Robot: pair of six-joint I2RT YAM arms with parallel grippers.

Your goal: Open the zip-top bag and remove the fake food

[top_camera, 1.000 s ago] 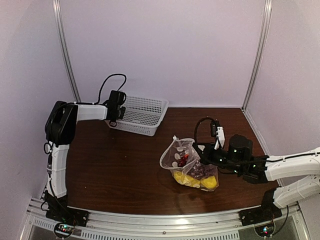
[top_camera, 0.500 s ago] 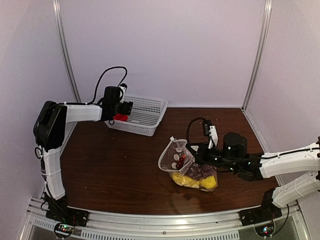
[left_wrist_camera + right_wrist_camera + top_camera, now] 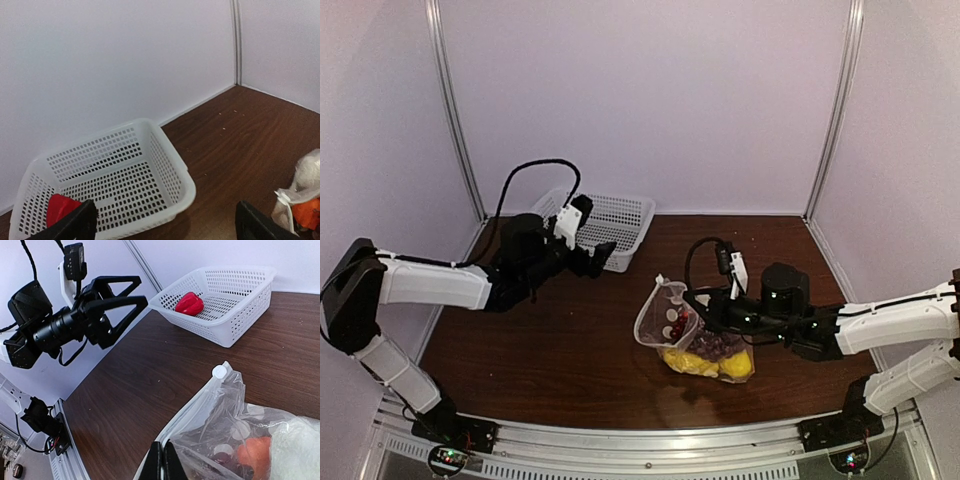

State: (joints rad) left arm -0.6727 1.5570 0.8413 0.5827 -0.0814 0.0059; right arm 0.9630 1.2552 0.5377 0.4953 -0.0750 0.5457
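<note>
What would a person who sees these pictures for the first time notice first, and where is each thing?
Mid-table sits the clear zip-top bag, full of colourful fake food, its rim pinched by the shut right gripper. At the back left, a white lattice basket holds one red toy pepper. The left gripper hangs wide open just in front of it.

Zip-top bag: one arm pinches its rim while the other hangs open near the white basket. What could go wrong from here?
1. The right fingers pinch only a thin strip at the rim of the clear dotted plastic zip-top bag. The film may slip and the mouth sag shut.
2. The open left fingers could snag film, or drag the whole bag, when reaching for the plastic toy food inside. Nothing else pins it down.
</note>
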